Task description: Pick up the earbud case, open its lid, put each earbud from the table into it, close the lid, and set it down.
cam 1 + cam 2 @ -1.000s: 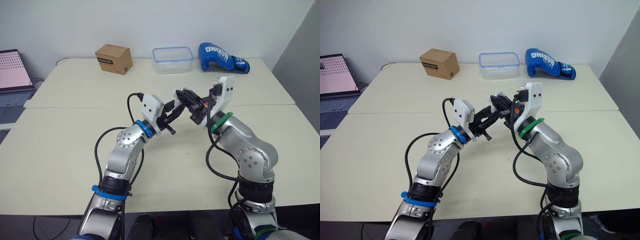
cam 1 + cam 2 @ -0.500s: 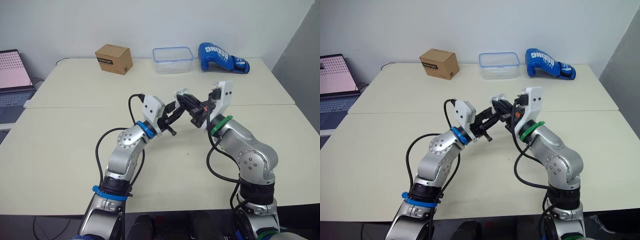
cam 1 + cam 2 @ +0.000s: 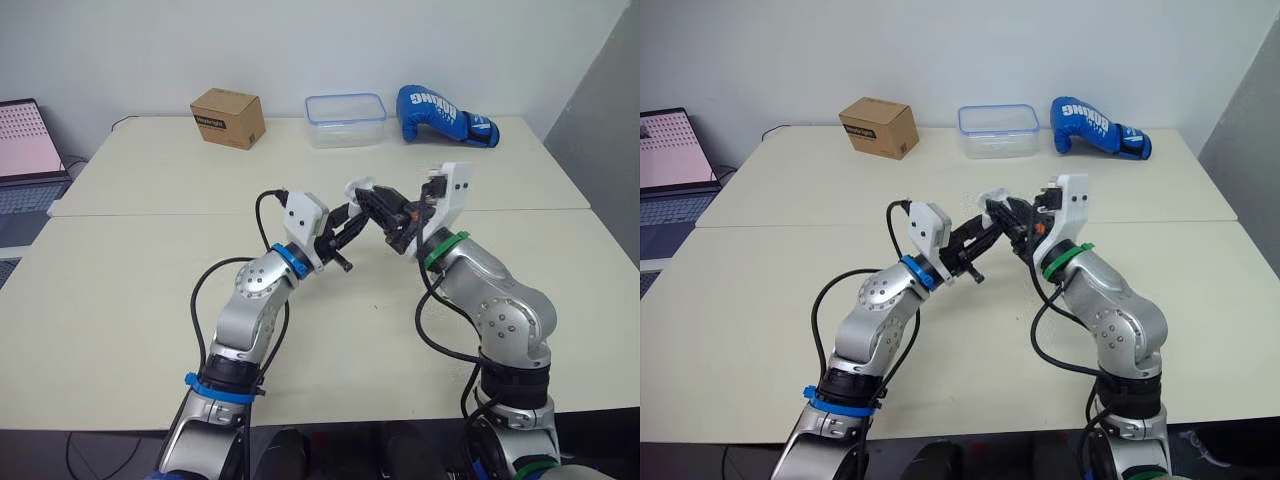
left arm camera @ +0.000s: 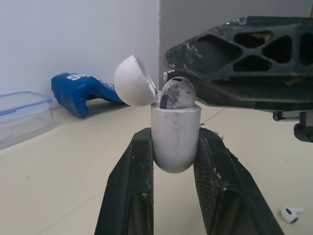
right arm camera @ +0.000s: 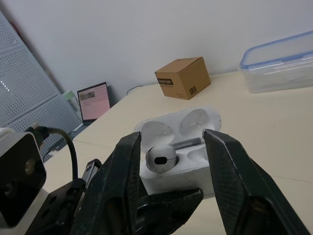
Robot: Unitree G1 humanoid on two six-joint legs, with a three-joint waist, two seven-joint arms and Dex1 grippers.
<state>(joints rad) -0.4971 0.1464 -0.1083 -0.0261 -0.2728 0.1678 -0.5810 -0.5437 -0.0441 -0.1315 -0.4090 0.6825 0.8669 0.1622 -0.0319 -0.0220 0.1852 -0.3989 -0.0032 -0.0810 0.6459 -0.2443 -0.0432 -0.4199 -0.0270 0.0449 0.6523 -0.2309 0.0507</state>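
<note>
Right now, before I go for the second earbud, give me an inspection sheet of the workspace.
Surface: cream table, seam across the middle.
Job's things: earbud case, lid open, one earbud seated; second earbud lying on the table.
Clutter: cardboard box, plastic container, blue boxing glove along the far edge.
Grippers: left gripper shut on the case; right gripper part open around it.
Cables: thin dark cable at the far edge beside the box.
Surroundings: laptop at left, white wall behind.
</note>
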